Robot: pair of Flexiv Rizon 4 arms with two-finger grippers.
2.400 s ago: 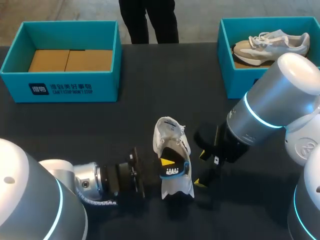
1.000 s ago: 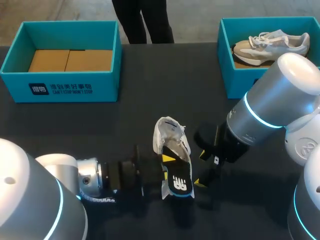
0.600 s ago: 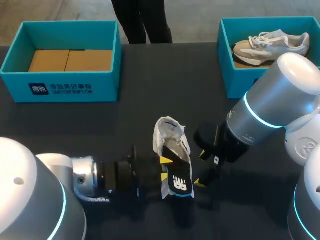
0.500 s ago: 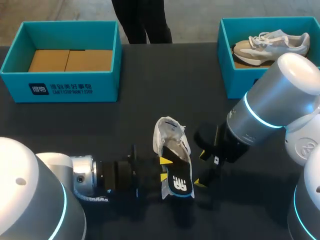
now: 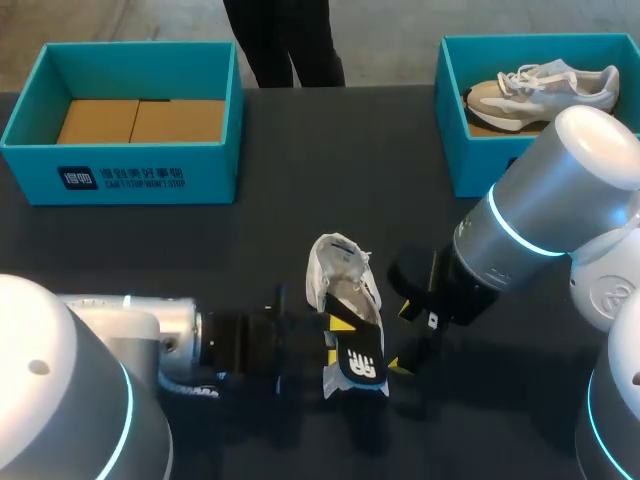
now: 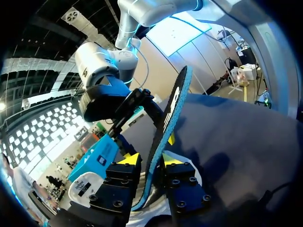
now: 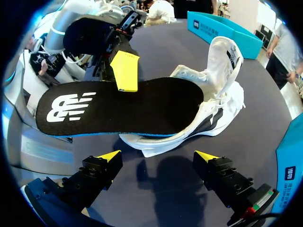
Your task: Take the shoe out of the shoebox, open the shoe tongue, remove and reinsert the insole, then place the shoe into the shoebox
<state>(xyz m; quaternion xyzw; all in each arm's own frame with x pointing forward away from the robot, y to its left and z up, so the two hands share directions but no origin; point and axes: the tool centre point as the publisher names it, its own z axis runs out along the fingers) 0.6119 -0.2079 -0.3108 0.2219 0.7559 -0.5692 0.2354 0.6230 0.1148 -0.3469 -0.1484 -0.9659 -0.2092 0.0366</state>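
A white shoe (image 5: 343, 290) stands upright on the dark table (image 5: 330, 180), near the front middle. My left gripper (image 5: 332, 338) comes in from the left and is part open around the black insole (image 5: 362, 366) with a blue edge. In the left wrist view the insole (image 6: 168, 118) stands edge-on between the yellow tips of the left gripper (image 6: 147, 160). In the right wrist view the insole (image 7: 118, 106) runs with its front end into the shoe (image 7: 215, 90). My right gripper (image 7: 157, 156) hangs open just before the shoe, holding nothing; in the head view the right gripper (image 5: 400, 338) is right of the shoe.
A teal shoebox (image 5: 130, 170) with a cardboard floor stands at the back left. A second teal shoebox (image 5: 455, 140) at the back right holds another pale shoe (image 5: 545, 85). My right arm's thick body (image 5: 540, 215) hangs over the table's right side.
My left arm has slid rightward toward the shoe with its fingers loosened around the insole. The right arm and the shoe have stayed put.
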